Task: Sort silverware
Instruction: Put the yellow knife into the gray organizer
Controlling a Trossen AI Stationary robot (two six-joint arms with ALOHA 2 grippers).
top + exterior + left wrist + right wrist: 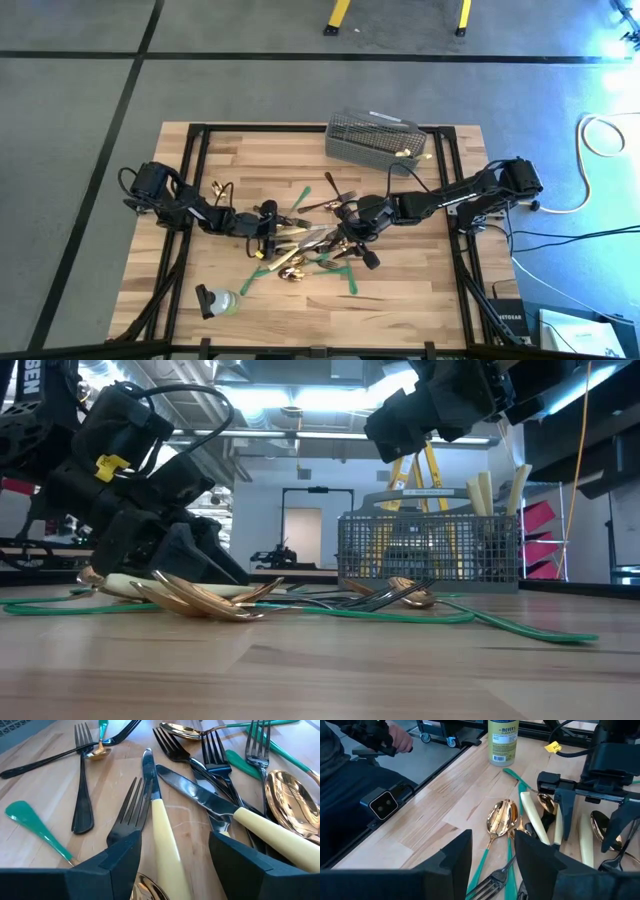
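Surface [420, 300]: silverware [300, 238] scattered mid-board | mesh basket [375, 140] held cream handles | bottle [503, 742] read "MEYER'S" | left tool [172, 865] spread, straddling a knife [162, 827] | right tool [492, 855] spread above spoons [501, 817]

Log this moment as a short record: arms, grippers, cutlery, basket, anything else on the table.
left gripper: open, low over the cutlery pile, a cream-handled knife lying between its fingers
right gripper: open, holding nothing, above the gold spoons
silverware: forks, knives and spoons heaped loose at mid-table
mesh basket: at the table's far edge, cream handles standing in it
bottle: standing at the near left of the table
green strips: scattered among the pile
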